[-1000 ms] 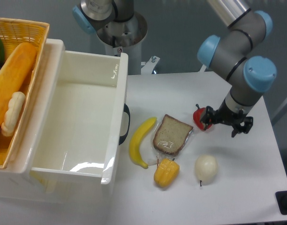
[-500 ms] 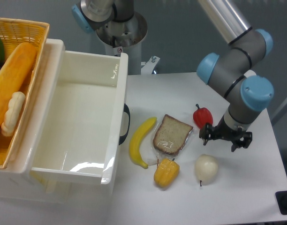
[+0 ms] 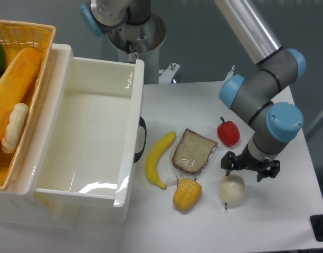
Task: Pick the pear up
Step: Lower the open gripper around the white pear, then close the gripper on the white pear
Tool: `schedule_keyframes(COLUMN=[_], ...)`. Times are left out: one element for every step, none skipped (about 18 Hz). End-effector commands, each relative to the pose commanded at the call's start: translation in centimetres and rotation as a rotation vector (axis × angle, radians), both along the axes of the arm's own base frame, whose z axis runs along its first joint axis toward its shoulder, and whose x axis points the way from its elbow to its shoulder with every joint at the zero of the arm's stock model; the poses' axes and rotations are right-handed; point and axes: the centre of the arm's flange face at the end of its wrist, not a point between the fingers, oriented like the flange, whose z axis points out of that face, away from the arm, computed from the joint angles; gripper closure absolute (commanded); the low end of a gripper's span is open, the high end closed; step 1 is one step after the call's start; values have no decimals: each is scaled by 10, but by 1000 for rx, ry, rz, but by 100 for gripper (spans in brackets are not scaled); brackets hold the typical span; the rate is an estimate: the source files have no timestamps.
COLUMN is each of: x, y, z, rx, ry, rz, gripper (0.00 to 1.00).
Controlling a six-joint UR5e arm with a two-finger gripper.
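The pear (image 3: 231,190) is pale cream, egg-shaped, with a thin dark stem pointing toward the table's front edge. It lies on the white table at front right. My gripper (image 3: 249,168) hangs directly above and just behind the pear's far end, its dark fingers spread open and empty, one finger (image 3: 226,162) to the left and one to the right. The fingertips sit close to the pear's top; I cannot tell whether they touch it.
A red pepper (image 3: 228,133) lies behind the gripper. A bread slice in plastic (image 3: 193,152), a banana (image 3: 158,159) and a yellow-orange bell pepper (image 3: 187,194) lie left of the pear. A white bin (image 3: 131,126) and a wicker basket (image 3: 24,31) stand at left.
The gripper has moved toward the table's front, away from the red pepper and down over the pear. The pear and other items have not moved.
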Motion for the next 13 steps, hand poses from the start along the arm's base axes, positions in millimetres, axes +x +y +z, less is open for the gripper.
schedule_keyframes(x=[0,0,1,3,2,0,-1,-2,-2,0,2,2,3], y=[2,3,5,9,9,10,12,12,12,14,16,17,17], z=[-4,-7,-9,-10,-12,-13,-15,-16,-16,-18,-19,-21,-21], rx=[-4,-6,-7,-9,-9,-9,-9,-11,-19,-35,-50,-62,-67], ry=[3,1,-1,0,-2,0,-2,-1,3,10,16,19,21], rz=[2,5,6,2,1,1,0,0,-2,-6,-12,-15,-17], gripper=[0,0,0,0,0,0,0,1,4,6,10,16,24])
